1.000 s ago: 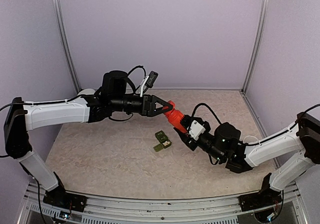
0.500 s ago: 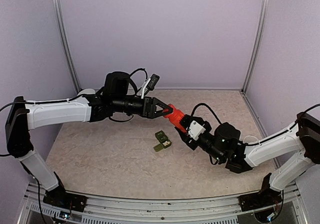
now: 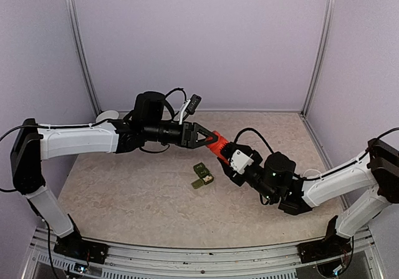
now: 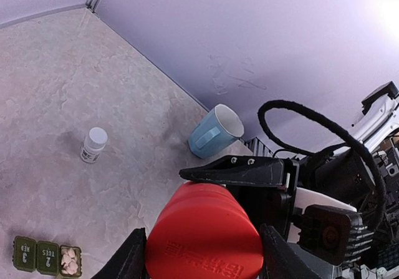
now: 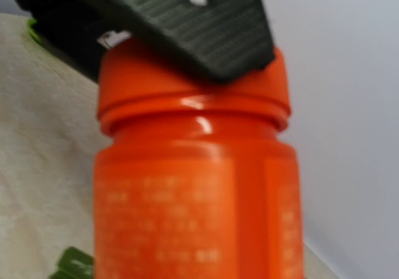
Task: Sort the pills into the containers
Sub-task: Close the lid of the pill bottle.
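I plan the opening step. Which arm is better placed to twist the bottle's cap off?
Probably left: the left gripper grips the red cap, while the right gripper holds the bottle below.

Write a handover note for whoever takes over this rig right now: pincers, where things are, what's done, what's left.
Left pincer: shut on the cap of the orange bottle, which is held in mid-air.
Right pincer: shut on the bottle's body.
Containers: on the table between the arms. One end compartment is open with pale pills in it; the other two are lidded.
Done: some pills are in one compartment.
Left: probably get the cap off, then fill the other compartments.
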Action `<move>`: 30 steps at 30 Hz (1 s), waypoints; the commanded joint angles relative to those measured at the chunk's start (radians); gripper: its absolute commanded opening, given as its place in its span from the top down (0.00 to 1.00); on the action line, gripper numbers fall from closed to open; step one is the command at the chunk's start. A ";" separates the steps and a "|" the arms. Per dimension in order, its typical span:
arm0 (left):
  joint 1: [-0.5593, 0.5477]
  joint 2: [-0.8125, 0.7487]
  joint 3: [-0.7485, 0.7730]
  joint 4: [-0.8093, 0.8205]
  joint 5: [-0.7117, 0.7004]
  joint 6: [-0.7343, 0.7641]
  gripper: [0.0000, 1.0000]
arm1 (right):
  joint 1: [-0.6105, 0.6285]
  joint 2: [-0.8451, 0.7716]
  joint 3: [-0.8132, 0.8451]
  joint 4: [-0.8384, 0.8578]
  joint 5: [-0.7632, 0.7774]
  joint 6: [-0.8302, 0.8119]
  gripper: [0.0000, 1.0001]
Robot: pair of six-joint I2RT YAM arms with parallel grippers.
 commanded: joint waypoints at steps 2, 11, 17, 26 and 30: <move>-0.016 0.033 -0.002 0.026 -0.005 -0.076 0.59 | 0.032 0.058 0.092 0.139 0.185 -0.087 0.55; -0.006 0.085 -0.011 0.094 0.064 -0.172 0.62 | 0.087 0.148 0.079 0.367 0.276 -0.258 0.55; -0.006 0.042 -0.040 0.108 0.075 -0.059 0.62 | 0.089 0.043 0.090 0.139 0.147 -0.077 0.55; -0.003 -0.037 -0.091 0.118 0.120 0.134 0.62 | 0.084 -0.163 0.121 -0.256 -0.091 0.209 0.55; -0.012 -0.076 -0.109 0.146 0.162 0.175 0.61 | 0.063 -0.233 0.133 -0.355 -0.173 0.302 0.55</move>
